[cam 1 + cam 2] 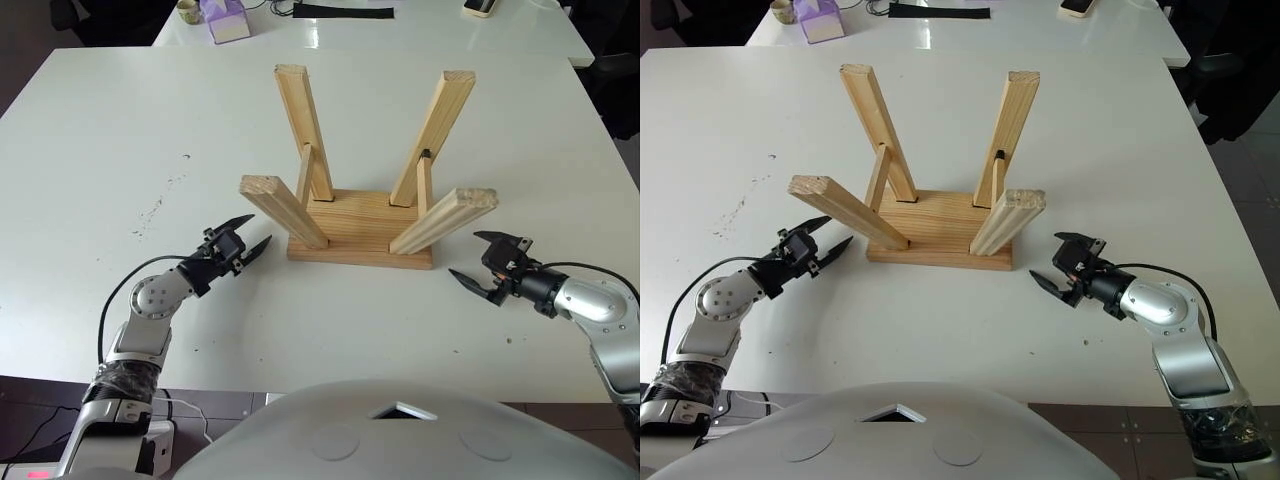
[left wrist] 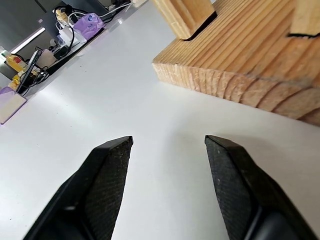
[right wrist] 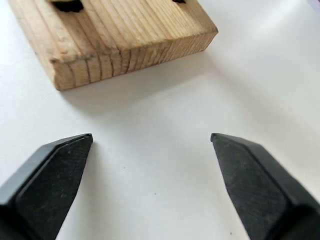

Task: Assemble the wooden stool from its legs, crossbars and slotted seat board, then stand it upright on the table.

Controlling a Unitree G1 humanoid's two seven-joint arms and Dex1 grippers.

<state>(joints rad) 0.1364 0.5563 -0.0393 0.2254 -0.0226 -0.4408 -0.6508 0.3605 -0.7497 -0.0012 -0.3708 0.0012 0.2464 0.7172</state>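
Observation:
The wooden stool lies upside down in the middle of the white table (image 1: 120,140): its slotted seat board (image 1: 362,243) rests flat and several legs (image 1: 304,130) stick up and outward from it. Thin crossbars (image 1: 424,185) are at the back legs. My left gripper (image 1: 250,234) is open just left of the board's front left corner, a short gap from the near left leg (image 1: 284,210). My right gripper (image 1: 482,258) is open just right of the board, close to the near right leg (image 1: 443,220). The board's corner (image 2: 235,75) fills the left wrist view ahead of the fingers (image 2: 107,172); the right wrist view shows the board's corner (image 3: 115,45).
A purple box (image 1: 226,18) and a cup (image 1: 188,11) stand on a second table behind, with a dark strip (image 1: 343,12) and a small device (image 1: 480,7). Small dark specks (image 1: 160,205) mark the table's left part.

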